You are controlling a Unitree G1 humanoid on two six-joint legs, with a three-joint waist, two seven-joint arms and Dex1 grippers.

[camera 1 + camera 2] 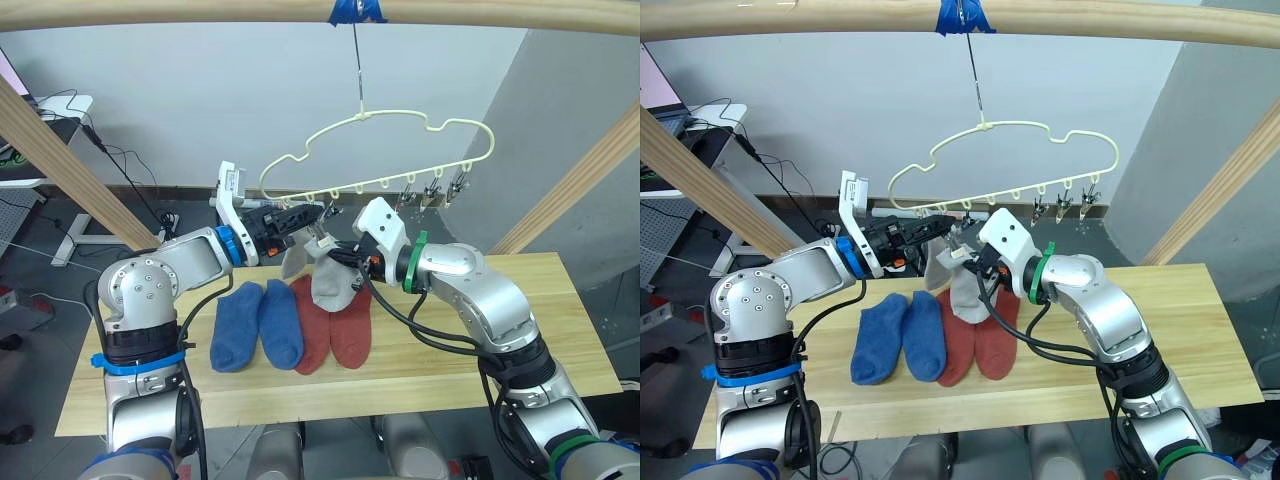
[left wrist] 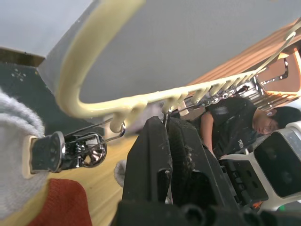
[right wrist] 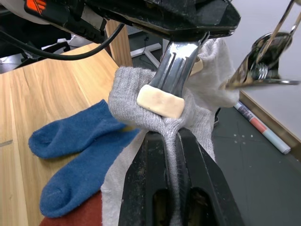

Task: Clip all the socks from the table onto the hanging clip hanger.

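L gripper [image 1: 318, 215] pinching metal clip [image 3: 175, 77], fingertips visible beside R arm, R gripper [image 3: 171, 141] clamped on soft grey sock [image 3: 197, 117], wavy wire clip hanger [image 1: 400, 160], blue socks [image 1: 255, 325] flat on plank table [image 1: 560, 340]

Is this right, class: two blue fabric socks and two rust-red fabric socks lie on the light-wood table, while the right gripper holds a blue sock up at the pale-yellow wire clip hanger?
Not quite. The sock in the right gripper is a light grey fabric sock, not blue, as the right wrist view shows. The rest holds: two blue fabric socks and two rust-red fabric socks lie on the light-wood table, below the pale-yellow wire clip hanger.
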